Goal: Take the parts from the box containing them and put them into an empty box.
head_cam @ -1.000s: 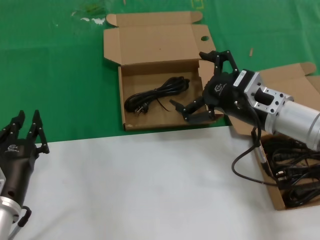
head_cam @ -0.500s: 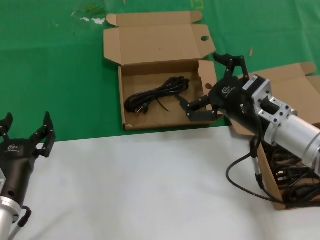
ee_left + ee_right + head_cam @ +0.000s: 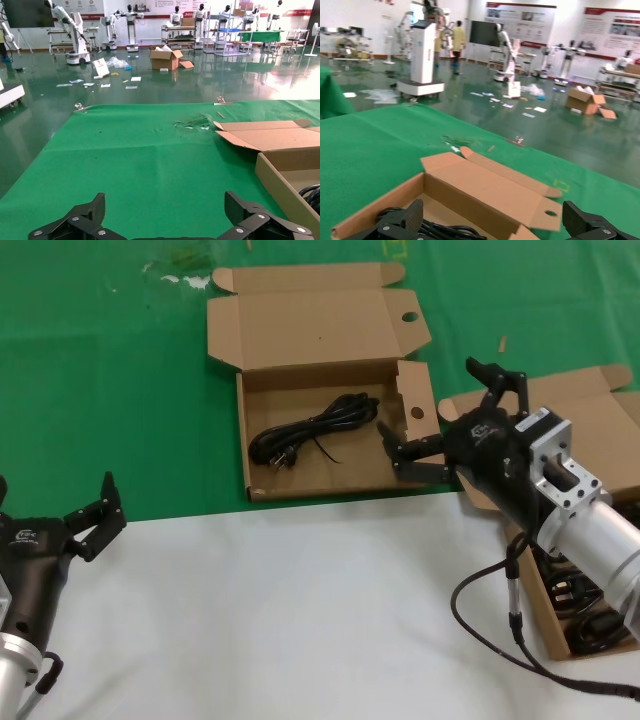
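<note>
The holed cardboard box (image 3: 320, 330) lies open at the back middle with one black power cord (image 3: 312, 428) in it. The plain-lid box (image 3: 590, 400) lies at the right, its cords (image 3: 598, 628) mostly hidden under my right arm. My right gripper (image 3: 440, 412) is open and empty, hovering between the two boxes by the holed box's right flap. In the right wrist view my right gripper (image 3: 492, 220) faces the holed box (image 3: 485, 190) and its cord (image 3: 445, 231). My left gripper (image 3: 55, 502) is open and empty at the near left; it also shows in the left wrist view (image 3: 165, 210).
A green cloth (image 3: 100, 390) covers the far half of the table and a white cloth (image 3: 300, 620) the near half. A cable (image 3: 510, 610) hangs from my right arm. The holed box's wall (image 3: 285, 175) shows at the side of the left wrist view.
My right gripper has moved right, from over the holed box toward the plain-lid box, still open and empty. My left gripper's fingers have spread wider.
</note>
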